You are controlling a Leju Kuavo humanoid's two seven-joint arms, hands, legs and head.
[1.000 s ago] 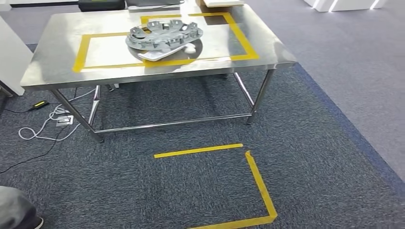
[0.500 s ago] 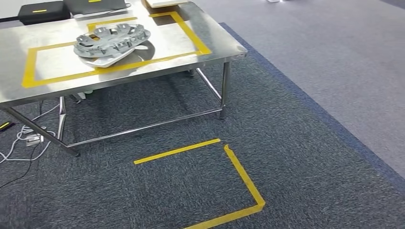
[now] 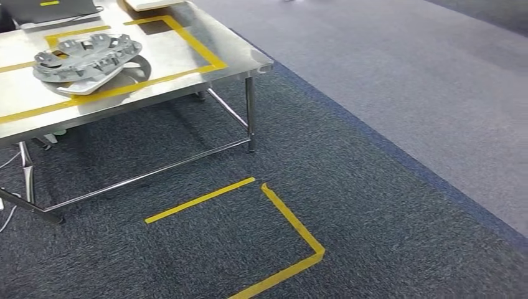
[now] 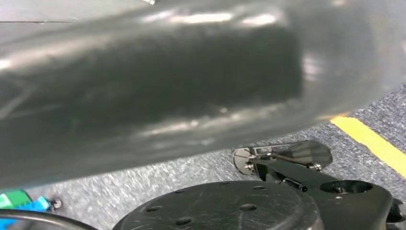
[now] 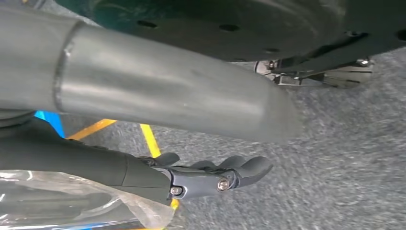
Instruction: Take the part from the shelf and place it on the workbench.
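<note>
Resting at upper left: metal part point(image 3: 84, 55) on bench point(image 3: 187, 68) | right robot hand point(image 5: 215, 175) fingers apart, empty | left robot hand: cannot tell

Brushed steel tabletop point(image 3: 180, 56), smooth and shiny, throwing back pale reflections, on polished chrome-look tube legs point(image 3: 250, 112). The part point(image 3: 87, 55) on it is dull grey cast metal, matt and slightly grainy. Yellow tape point(image 3: 205, 56) on the steel lies flat with a soft sheen; the same tape on the carpet point(image 3: 292, 218) looks matt. Carpet point(image 3: 348, 187) underfoot is rough, tight-looped, dark speckled grey, with a paler grey stretch beyond. In the right wrist view, the right robot hand point(image 5: 215, 177) shows dark matt plastic fingers with small bright screws, beside crinkled glossy clear film point(image 5: 72, 201).
</note>
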